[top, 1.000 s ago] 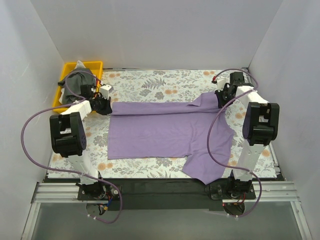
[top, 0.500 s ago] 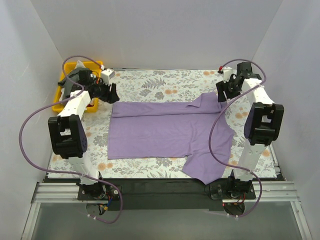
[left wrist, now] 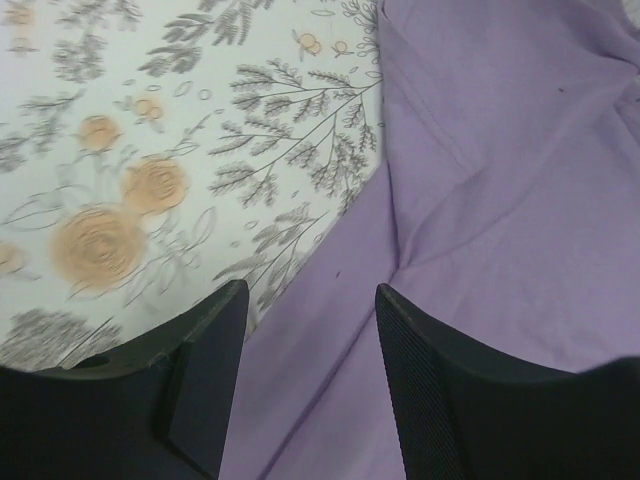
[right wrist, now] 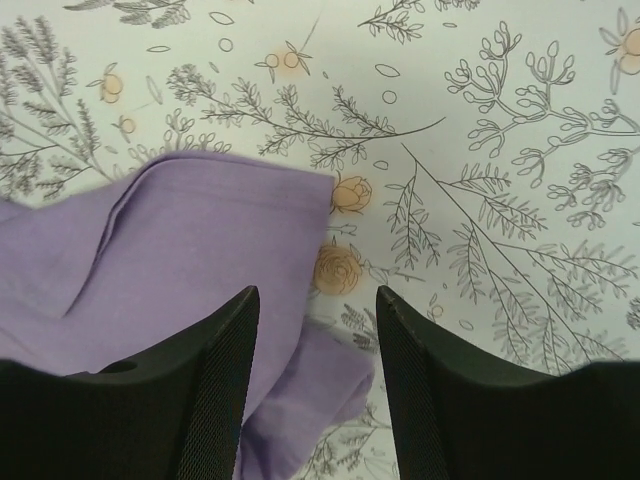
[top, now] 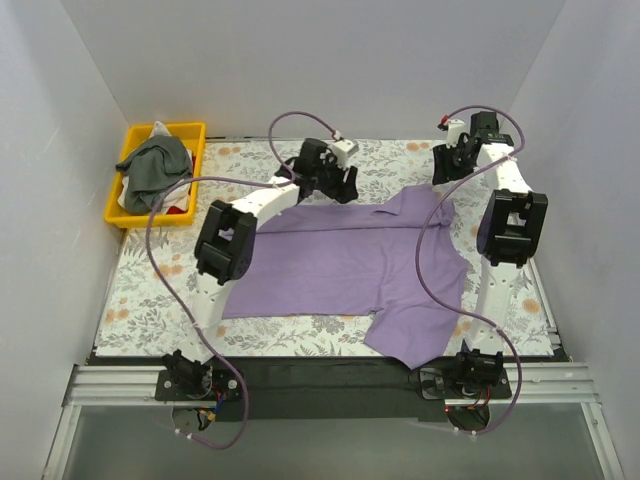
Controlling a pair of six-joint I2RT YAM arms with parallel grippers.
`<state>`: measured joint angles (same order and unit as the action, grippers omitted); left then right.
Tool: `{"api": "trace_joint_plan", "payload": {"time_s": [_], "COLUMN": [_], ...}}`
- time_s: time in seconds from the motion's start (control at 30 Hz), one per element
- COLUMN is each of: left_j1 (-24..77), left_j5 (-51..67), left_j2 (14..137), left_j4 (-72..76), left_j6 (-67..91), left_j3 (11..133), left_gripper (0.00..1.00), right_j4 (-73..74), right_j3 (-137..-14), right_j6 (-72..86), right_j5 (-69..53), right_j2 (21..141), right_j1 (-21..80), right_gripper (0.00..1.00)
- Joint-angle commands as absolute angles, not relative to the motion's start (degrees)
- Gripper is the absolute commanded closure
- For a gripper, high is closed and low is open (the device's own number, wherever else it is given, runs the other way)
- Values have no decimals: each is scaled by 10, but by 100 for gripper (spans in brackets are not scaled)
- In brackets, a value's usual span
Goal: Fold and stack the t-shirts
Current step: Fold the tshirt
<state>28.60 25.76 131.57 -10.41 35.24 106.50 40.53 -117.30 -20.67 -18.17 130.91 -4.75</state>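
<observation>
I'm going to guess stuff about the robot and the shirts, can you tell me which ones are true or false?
1. The purple t-shirt lies spread on the table. True.
2. The grey-green t-shirt sits in the yellow tray. True.
3. The left gripper is squeezing the purple t-shirt. False: it is open, with nothing pinched between its fingers.
4. The right gripper is over the yellow tray. False: it is at the far right side, above a corner of the purple t-shirt, and it is open too.
5. The table has a flower pattern. True.
</observation>
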Motion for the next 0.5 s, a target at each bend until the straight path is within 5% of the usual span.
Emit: {"api": "trace_joint_plan", "payload": {"time_s": [0.0, 0.47], "left_j1": [317, 417], "left_j5": [184, 76], "left_j2": [1353, 1446], "left_j4": [-62, 48], "left_j6": [389, 349], "left_j3": [1142, 1191], "left_gripper": [47, 46], "right_j4": [407, 359], "right_j3": [-1225, -1222], "right_j6": [-186, -166], "right_j5": [-187, -193], "right_j2": [1337, 1397], "right_j1": [-47, -47], "right_gripper": [44, 46]}}
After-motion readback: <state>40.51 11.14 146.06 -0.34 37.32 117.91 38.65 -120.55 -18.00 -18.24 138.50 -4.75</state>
